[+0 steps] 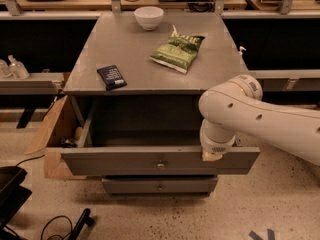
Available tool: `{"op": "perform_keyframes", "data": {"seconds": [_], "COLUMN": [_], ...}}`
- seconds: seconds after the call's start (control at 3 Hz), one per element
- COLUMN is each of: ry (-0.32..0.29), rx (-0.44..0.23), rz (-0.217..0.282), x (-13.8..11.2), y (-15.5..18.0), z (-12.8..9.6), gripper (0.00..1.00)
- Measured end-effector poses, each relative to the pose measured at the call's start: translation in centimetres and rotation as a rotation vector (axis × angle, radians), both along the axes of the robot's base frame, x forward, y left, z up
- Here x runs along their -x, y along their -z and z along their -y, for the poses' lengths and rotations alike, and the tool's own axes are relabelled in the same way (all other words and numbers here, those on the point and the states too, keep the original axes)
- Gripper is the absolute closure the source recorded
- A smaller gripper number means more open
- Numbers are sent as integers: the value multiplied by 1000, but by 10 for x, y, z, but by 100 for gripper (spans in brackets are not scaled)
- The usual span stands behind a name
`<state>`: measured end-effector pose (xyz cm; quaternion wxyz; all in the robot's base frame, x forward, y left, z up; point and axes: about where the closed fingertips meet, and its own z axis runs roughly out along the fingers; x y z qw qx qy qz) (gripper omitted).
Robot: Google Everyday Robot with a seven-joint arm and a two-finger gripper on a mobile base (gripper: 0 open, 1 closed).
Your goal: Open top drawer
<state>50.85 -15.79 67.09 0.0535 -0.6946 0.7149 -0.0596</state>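
The top drawer (125,160) is pulled far out of the grey cabinet; its flat grey front has a small round metal knob (160,164), and its deep box is dark inside. My white arm comes in from the right and bends down over the right end of the drawer front. My gripper (212,155) is at the top edge of that front, right of the knob, mostly hidden under the arm's wrist. A narrower grey drawer front (160,186) shows below, shut.
On the cabinet top (135,59) lie a white bowl (149,17), a green chip bag (178,50) and a dark blue packet (111,77). A cardboard box (52,134) stands left of the drawer. Black cables and a dark object lie on the floor at lower left.
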Motion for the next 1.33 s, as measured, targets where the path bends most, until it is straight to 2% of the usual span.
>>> {"op": "perform_keyframes", "data": {"seconds": [0.33, 1.33], "ry": [0, 1], "rx": [0, 4], "rz": [0, 3], "x": [0, 2], "y": [-3, -5], "z": [0, 2], "gripper": [83, 13]}}
